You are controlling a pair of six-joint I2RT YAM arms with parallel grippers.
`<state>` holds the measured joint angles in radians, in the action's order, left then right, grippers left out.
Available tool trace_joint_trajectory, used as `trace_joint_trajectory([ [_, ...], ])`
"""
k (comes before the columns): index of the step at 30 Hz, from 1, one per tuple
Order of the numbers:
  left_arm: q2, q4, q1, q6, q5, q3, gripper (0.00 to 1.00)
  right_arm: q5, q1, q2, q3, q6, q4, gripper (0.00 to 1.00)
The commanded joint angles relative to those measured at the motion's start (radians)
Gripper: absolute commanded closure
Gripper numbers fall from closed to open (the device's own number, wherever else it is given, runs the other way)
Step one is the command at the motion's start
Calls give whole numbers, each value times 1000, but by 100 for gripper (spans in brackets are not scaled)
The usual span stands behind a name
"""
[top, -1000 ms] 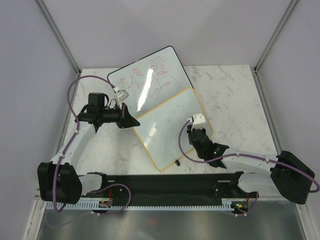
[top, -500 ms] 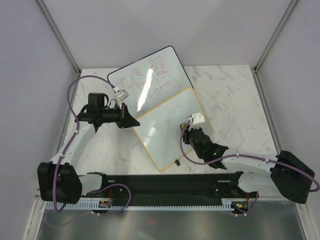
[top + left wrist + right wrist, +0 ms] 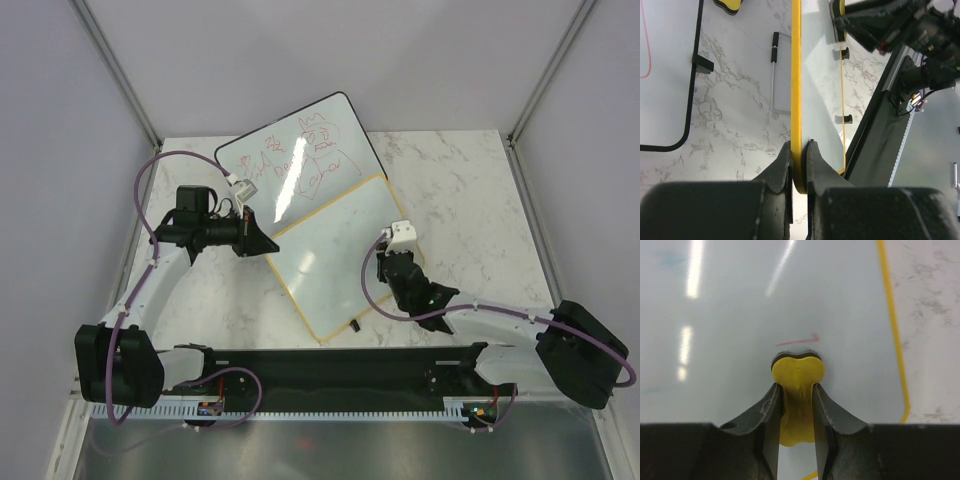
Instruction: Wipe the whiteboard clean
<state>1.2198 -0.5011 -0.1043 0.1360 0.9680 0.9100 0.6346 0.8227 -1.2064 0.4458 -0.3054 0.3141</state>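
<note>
Currently your left gripper (image 3: 799,150) is pinching the yellow frame of the small whiteboard (image 3: 335,255). It is tilted up off the table, far edge clear of the bigger black-framed board (image 3: 300,150). Your right gripper (image 3: 796,390) is clamped on the yellow eraser (image 3: 797,371), pad down on the small board, with a short red stroke (image 3: 799,341) just ahead. Risks, my read: the eraser sticks out past the fingers, so a hard push could tilt it or pop it out. If the frame pinch slips, the board swivels under your wipe. No brand or label visible; the red scribbles on the big board aren't readable.
</note>
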Motion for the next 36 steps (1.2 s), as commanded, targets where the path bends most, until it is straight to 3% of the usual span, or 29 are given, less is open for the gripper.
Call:
trace_joint_trajectory([
  [1, -6, 62, -17, 163, -25, 41, 98, -164, 183, -74, 17, -32, -63, 100],
  [5, -5, 64, -17, 163, -23, 44, 98, -181, 378, -120, 24, -135, -76, 100],
  [8, -3, 64, -17, 163, -22, 47, 98, -77, 395, -121, 30, -196, -194, 100],
  [10, -3, 64, -17, 163, -22, 49, 98, -17, 373, -102, 2, -250, -231, 100],
  [13, -3, 62, -17, 165, -20, 49, 98, -71, 151, -59, -45, -348, -308, 100],
  [15, -6, 64, -17, 163, -23, 49, 98, -95, 115, -42, -77, -351, -262, 100],
  [22, -14, 62, -17, 165, -25, 50, 98, -90, 108, -136, -2, -437, -417, 100],
  [29, -9, 59, -17, 168, -23, 52, 98, -46, 122, -78, 5, -561, -541, 100],
  [36, -3, 58, -17, 168, -20, 58, 98, -203, 122, -85, -25, -640, -645, 100],
])
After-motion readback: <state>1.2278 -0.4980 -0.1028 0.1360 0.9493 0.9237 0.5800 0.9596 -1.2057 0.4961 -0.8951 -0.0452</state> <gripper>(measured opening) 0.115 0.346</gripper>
